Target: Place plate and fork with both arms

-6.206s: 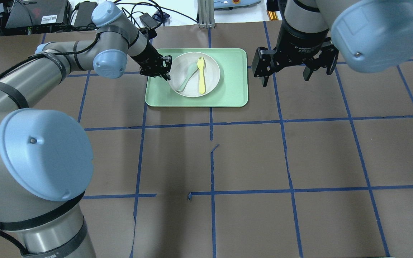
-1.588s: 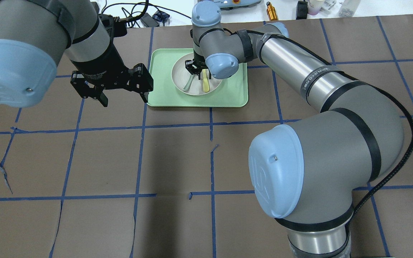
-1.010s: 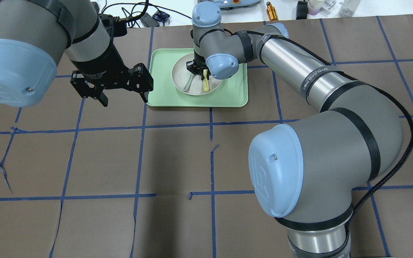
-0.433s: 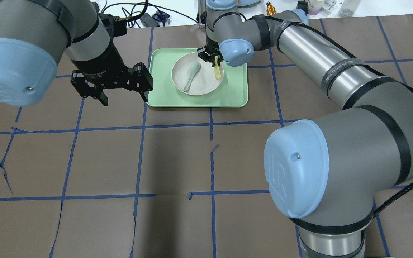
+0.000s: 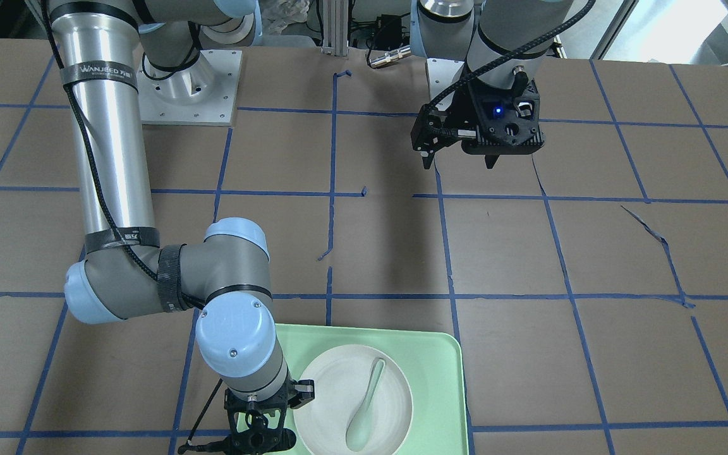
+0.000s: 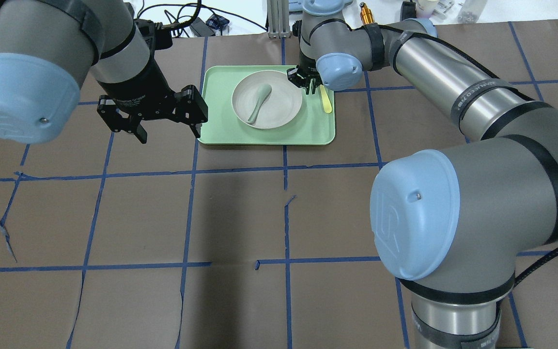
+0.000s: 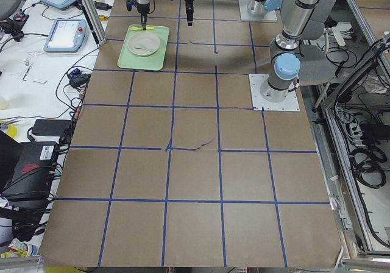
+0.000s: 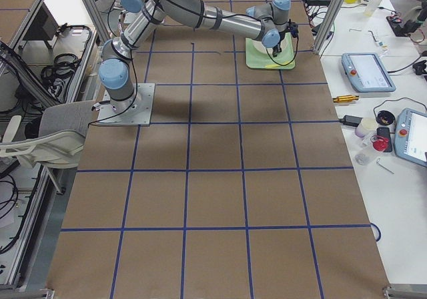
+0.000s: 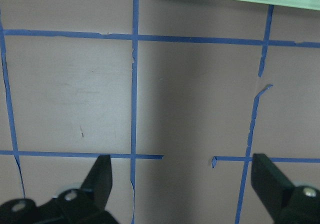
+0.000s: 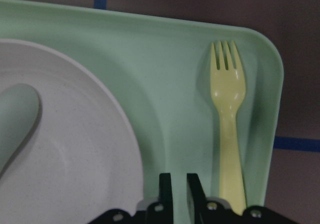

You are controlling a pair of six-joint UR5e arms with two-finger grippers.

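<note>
The off-white plate (image 6: 279, 104) sits on the mint-green tray (image 6: 221, 131) with a grey-green spoon (image 6: 258, 103) in it. The pale-yellow fork (image 10: 227, 129) lies flat along the tray's right edge, tines toward the far corner; it also shows in the overhead view (image 6: 326, 101). My right gripper (image 6: 308, 83) hangs low between the plate's rim and the fork. Its fingertips (image 10: 166, 189) are close together with nothing between them, and the fork is just right of them. My left gripper (image 6: 155, 127) is open and empty above the table, left of the tray's near corner.
Brown paper with blue tape lines covers the table (image 6: 284, 218). Cables, bottles and devices lie beyond the far edge (image 6: 366, 12). The right arm's forearm (image 6: 453, 82) stretches across the right half toward the tray.
My right gripper lifted the fork off the plate and moved right with it. The fork now lies at the tray's right edge. The left arm drew back to the left of the tray.
</note>
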